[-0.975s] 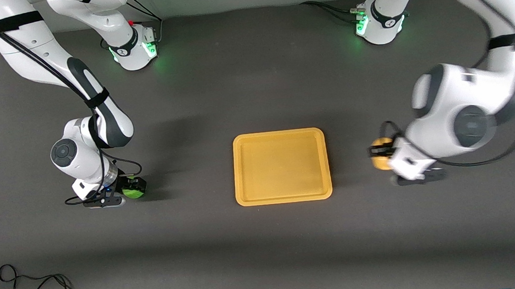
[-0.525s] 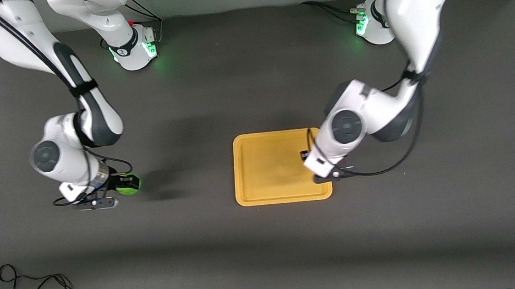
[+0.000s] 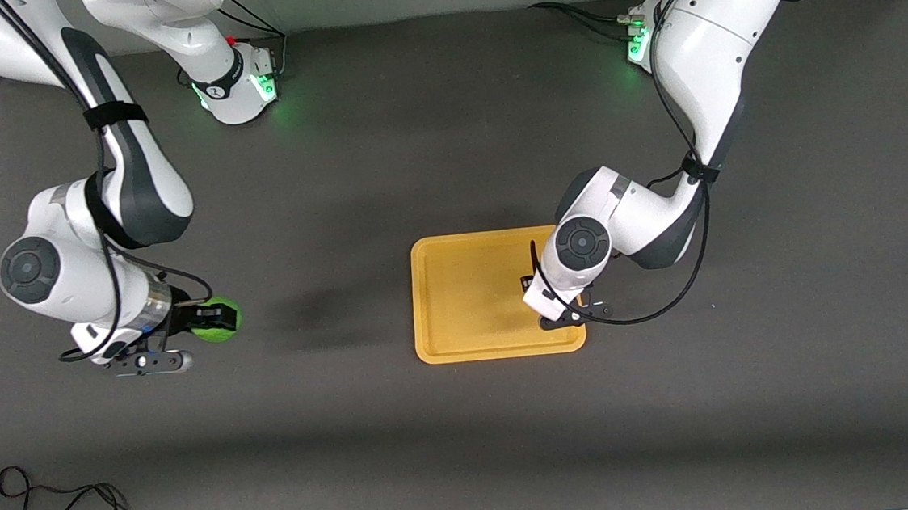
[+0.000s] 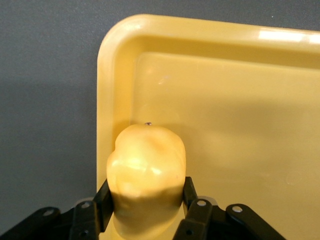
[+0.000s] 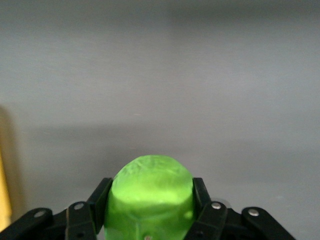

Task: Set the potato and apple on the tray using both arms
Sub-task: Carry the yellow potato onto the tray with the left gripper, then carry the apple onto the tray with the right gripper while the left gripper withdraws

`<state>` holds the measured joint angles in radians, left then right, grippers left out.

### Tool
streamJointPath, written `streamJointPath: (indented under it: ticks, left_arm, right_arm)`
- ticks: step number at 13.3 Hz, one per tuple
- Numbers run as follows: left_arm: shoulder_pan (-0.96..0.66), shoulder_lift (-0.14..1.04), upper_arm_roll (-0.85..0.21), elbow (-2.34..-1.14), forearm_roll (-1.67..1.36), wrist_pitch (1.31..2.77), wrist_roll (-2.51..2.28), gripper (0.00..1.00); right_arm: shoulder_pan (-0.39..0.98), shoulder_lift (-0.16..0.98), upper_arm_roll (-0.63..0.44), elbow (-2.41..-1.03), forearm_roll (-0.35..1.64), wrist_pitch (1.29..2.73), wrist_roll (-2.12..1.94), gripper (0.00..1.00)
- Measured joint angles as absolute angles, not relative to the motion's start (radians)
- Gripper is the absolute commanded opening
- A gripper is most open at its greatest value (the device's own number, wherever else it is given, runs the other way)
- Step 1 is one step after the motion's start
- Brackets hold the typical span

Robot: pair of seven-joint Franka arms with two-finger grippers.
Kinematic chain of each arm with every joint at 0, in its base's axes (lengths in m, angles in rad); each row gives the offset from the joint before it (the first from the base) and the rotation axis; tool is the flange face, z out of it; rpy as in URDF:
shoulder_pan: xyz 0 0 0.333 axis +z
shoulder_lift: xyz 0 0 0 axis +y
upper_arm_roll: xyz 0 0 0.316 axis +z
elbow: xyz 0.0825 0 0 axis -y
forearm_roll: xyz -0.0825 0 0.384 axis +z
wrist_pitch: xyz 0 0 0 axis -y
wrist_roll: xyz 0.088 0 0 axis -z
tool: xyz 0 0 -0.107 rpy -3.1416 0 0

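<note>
From the front view you cannot see the potato at all: the left arm's white wrist covers it, and only a bit of the left gripper pokes out over the tray, at the tray's edge toward the left arm's end of the desk. Look at the left wrist view instead, where the left gripper has its fingers clamped on the potato's two sides, the yellow lump standing out past the fingertips while its base is cut off by the picture's edge. In that view the potato hangs over the tray, close to one rounded corner and just inside the rim; you cannot tell whether it touches the tray floor. The right gripper is over bare desk toward the right arm's end, well apart from the tray, and its fingers are closed on the apple, which shows in the front view as a green ball at the gripper's tip. In the right wrist view the apple sits between the black fingers of the right gripper, its lower part cut off, and only a thin yellow strip of the tray shows at the picture's edge.
</note>
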<state>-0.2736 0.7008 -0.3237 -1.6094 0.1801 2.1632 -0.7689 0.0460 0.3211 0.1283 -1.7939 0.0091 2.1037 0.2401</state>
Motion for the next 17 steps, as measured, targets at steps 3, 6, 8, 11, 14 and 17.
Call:
streamJointPath:
  ticks: [3,6,8,11,14,17]
  left_arm:
    - [-0.278,0.702,-0.324,-1.611,0.193,2.163,-0.769,0.99]
    - [-0.281,0.708,-0.324,-1.611,0.202,2.164,-0.769,1.00]
    - [-0.280,0.708,-0.323,-1.609,0.204,2.164,-0.769,1.00]
    - [-0.250,0.677,-0.318,-1.586,0.213,2.158,-0.761,1.00]
    - [-0.138,0.522,-0.317,-1.565,0.211,2.021,-0.618,1.00]
    - [0.009,0.348,-0.316,-1.564,0.158,1.885,-0.439,1.00]
  right_arm:
    - [0.053,0.345,0.249,-1.728,0.009,2.104,0.451,0.24]
    - [0.059,0.415,0.348,-1.657,0.009,2.122,0.646,0.24]
    - [0.086,0.481,0.407,-1.644,-0.019,2.215,0.797,0.24]
    - [0.137,0.598,0.479,-1.600,-0.153,2.267,1.022,0.24]
    - [0.209,0.724,0.492,-1.479,-0.219,2.275,1.169,0.24]
    - [0.276,0.834,0.492,-1.398,-0.313,2.312,1.292,0.24]
